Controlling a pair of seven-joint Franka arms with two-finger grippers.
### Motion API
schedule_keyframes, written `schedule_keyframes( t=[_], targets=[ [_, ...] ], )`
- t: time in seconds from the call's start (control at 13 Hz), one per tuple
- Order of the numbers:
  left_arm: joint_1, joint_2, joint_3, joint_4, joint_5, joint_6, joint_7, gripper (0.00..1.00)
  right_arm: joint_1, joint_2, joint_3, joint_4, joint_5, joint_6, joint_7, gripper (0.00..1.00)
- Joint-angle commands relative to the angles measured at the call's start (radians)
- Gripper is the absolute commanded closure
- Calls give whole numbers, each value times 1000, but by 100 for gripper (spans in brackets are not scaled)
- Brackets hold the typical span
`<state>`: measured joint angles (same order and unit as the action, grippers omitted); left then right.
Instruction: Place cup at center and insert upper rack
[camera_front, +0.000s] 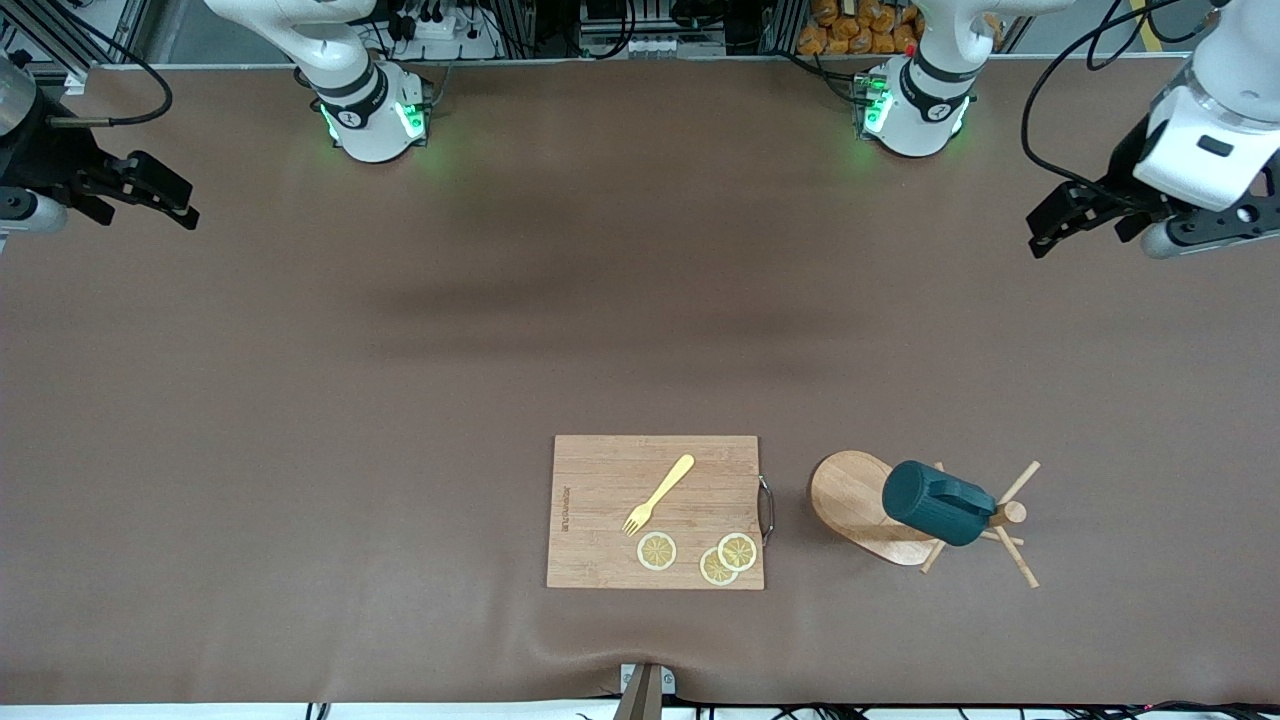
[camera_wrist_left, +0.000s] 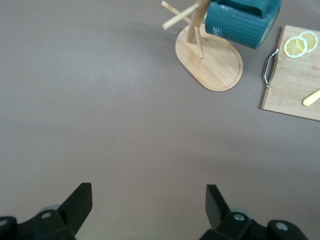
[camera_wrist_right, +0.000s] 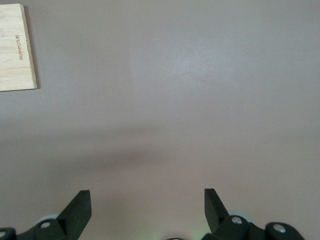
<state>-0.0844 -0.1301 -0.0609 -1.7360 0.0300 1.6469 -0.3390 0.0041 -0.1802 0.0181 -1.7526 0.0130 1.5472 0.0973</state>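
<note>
A dark teal ribbed cup (camera_front: 938, 502) hangs tilted on a peg of the light wooden mug tree with an oval base (camera_front: 860, 507), which stands on the brown worktop (camera_front: 400, 400) just beside a rectangular wooden cutting board (camera_front: 600, 500), toward the left arm's end. The left arm is moving while the right arm waits: the left hand (camera_wrist_left: 148, 202) and the right hand (camera_wrist_right: 146, 202) hover wide open and empty over bare worktop.

The cup (camera_front: 936, 503) hides part of the upper rack (camera_front: 862, 505); its inside cannot be seen.

Brown table (camera_front: 300, 450) carries cutting board (camera_front: 600, 540) and upper rack (camera_front: 850, 500).
</note>
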Motion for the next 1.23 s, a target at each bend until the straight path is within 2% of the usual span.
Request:
schedule_keyframes(
  t=[0.0,0.15,0.54,0.69,1.15],
  targets=[
    [-11,1,24,48,11,-27,14,0,10,-25,-4,-21,8,1,-1,0],
    [-8,38,64,122,-43,-108,14,0,10,-25,-4,-21,8,4,-1,0],
    [-11,32,70,139,-47,-174,27,0,10,-30,-3,-21,8,-6,-1,0],
    [-11,29,84,138,-41,-177,108,0,8,-27,-4,-21,8,1,-1,0],
    [-9,30,79,159,-35,-182,118,0,7,-35,-4,-15,8,-1,-1,0]
  ],
)
